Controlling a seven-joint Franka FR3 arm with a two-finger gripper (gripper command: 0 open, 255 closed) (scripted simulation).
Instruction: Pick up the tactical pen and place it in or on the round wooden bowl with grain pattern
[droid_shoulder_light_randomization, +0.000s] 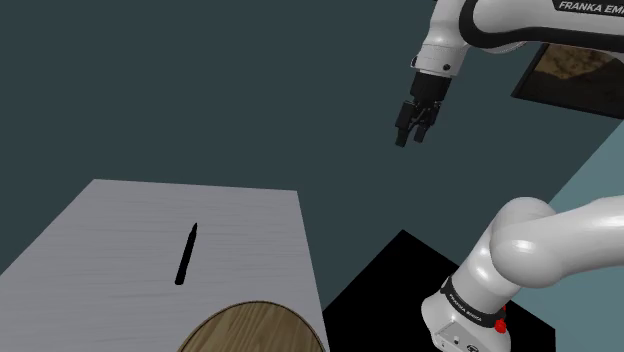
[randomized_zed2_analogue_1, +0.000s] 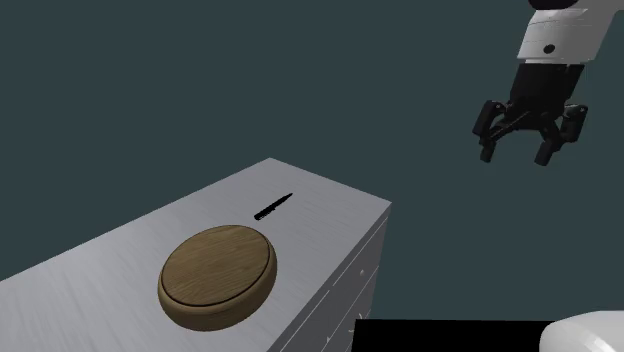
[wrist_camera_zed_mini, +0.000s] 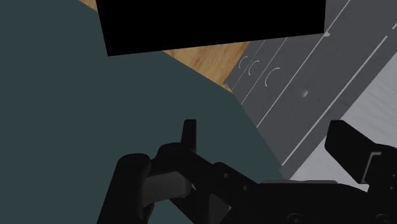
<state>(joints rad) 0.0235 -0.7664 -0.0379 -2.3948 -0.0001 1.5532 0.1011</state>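
Observation:
A slim black tactical pen lies flat on the grey table top, a short way from the round wooden bowl at the shoulder view's bottom edge. In the second exterior view the pen rests just beyond the bowl, apart from it. My gripper hangs high in the air off the table's side, far from the pen. It is open with nothing between its fingers, as seen in the second exterior view. In the wrist view the fingers stand wide apart.
The table is a cabinet with drawer fronts on the side facing the arm; the same fronts appear below the gripper. The black stand sits next to the cabinet. A dark-framed panel hangs behind the arm.

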